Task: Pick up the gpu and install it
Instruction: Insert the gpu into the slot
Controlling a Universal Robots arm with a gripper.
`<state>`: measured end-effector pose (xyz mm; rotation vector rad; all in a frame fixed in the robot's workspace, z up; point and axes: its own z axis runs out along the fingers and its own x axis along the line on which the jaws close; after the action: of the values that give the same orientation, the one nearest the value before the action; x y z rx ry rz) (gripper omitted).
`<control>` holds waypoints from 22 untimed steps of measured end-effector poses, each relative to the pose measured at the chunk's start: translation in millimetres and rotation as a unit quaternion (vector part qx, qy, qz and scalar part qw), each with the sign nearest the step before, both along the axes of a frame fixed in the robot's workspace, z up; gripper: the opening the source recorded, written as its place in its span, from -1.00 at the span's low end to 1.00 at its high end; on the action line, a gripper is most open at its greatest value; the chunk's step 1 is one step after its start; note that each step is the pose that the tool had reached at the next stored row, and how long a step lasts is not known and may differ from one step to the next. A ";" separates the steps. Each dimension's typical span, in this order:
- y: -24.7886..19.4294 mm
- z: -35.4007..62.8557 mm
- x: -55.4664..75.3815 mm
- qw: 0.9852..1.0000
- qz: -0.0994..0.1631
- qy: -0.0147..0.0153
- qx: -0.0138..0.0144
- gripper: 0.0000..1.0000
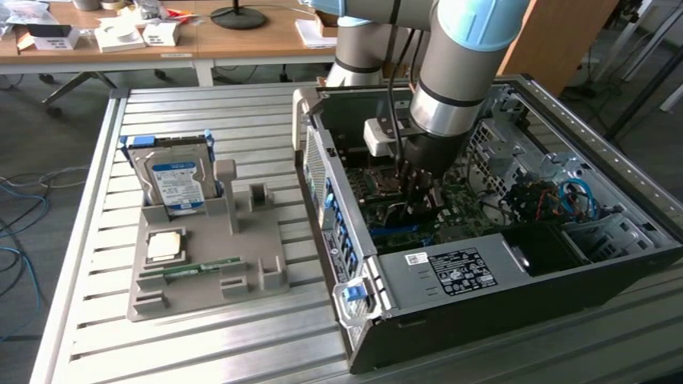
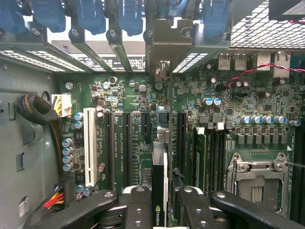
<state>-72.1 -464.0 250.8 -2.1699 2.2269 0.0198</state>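
Note:
My gripper (image 2: 159, 202) is deep inside the open computer case (image 1: 469, 272), low over the motherboard (image 2: 133, 90). Its two black fingers (image 2: 138, 205) stand on either side of the gpu (image 2: 159, 174), a thin card seen edge-on with a small logo, and are shut on it. The card stands upright over a black expansion slot between two other slots. Its far end reaches toward the metal bracket (image 2: 164, 40) at the case's rear slot openings. In the exterior view the gripper (image 1: 421, 200) hangs straight down into the case, and the card is mostly hidden behind it.
A white slot (image 2: 89, 145), memory slots and the CPU socket (image 2: 257, 181) flank the card. Blue slot latches (image 2: 128, 14) line the rear wall. On the exterior view's left, a grey holder (image 1: 203, 280) carries a hard drive (image 1: 176, 176), a CPU (image 1: 165, 244) and a memory stick (image 1: 192, 270).

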 end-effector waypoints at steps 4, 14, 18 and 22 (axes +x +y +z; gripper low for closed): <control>0.1 -0.1 -0.9 1.000 0.000 0.000 0.000 -0.47; 0.0 -0.2 -1.2 1.000 0.000 0.000 0.000 -0.47; 0.0 -0.7 -1.2 1.000 0.000 0.000 0.000 -0.47; 0.0 -0.8 -1.2 1.000 0.000 0.000 0.000 -0.47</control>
<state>-73.3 -464.0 250.0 -2.1699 2.2270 0.0198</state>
